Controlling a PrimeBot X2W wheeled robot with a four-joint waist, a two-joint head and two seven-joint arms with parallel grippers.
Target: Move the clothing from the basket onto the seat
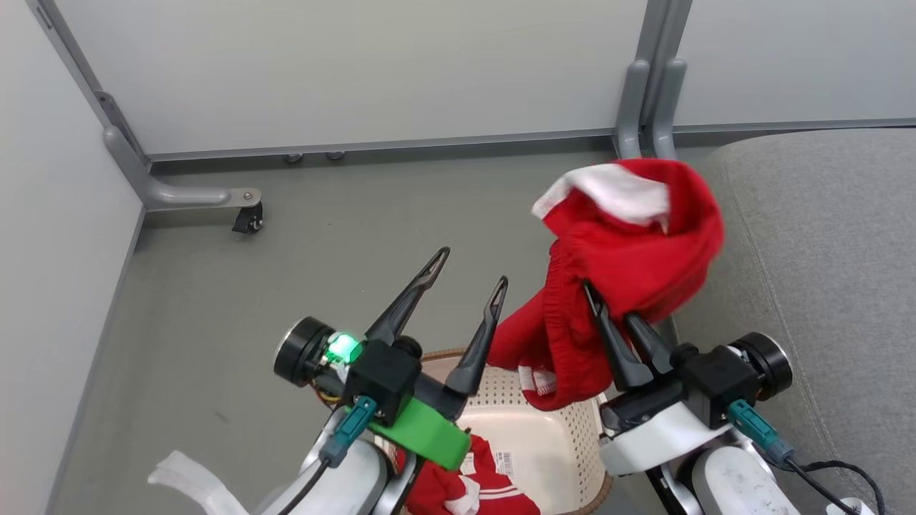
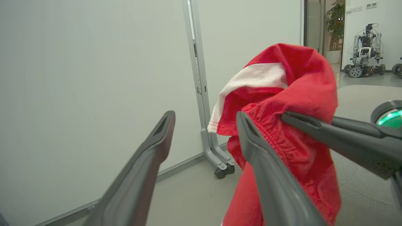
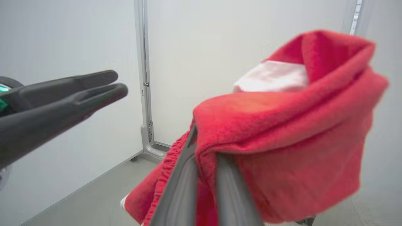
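Right gripper (image 1: 608, 300) pinched shut on a red garment (image 1: 633, 247), hanging over the basket (image 1: 565, 443), just beside the sofa (image 1: 823, 250). Left gripper (image 1: 474, 266) spread wide, empty. Second garment (image 1: 476, 490) down in the basket. Soft, light, floppy; probably best gripped at the bunched elastic waistband.

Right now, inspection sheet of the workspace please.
Surface: grey floor; sofa at right.
Job's things: red garment hangs from right claw over the basket, not yet on the sofa; second garment lies in the basket.
Clutter: nothing seen.
Claws: left claw open, empty; right claw shut on the red garment.
Cables: teal-plug leads at both wrists.
Surroundings: wheeled partition panels; another robot far off.
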